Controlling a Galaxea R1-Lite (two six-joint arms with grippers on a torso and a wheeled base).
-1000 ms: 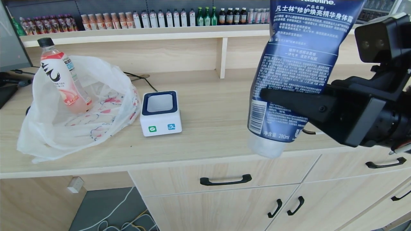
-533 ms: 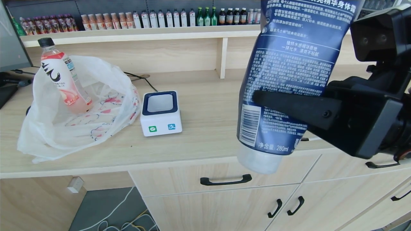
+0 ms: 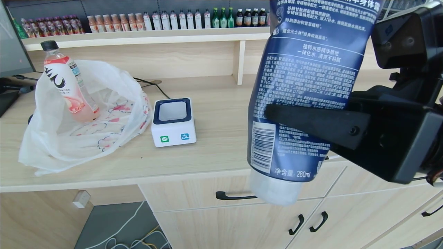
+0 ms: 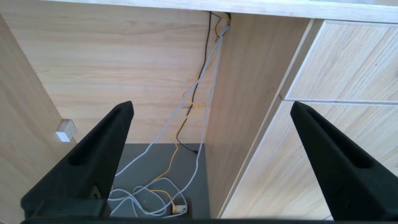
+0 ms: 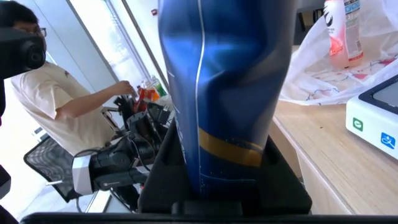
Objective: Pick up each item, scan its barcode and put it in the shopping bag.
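Gripped the blue lotion tube [image 3: 308,69] across its lower body with the right gripper [image 3: 277,114], fingers clenched on it, arm raised to the right of the scanner [image 3: 173,121]. Held it tilted, cap down, barcode strip facing the head camera. Left a wide stretch of counter [image 3: 221,103] between scanner and tube. Saw the shopping bag [image 3: 52,138] right against the scanner's left side, mouth open, a bottle [image 3: 67,83] leaning inside. Hung the left gripper [image 4: 208,149] lower than the scanner, before the cabinet fronts, fingers spread and empty.
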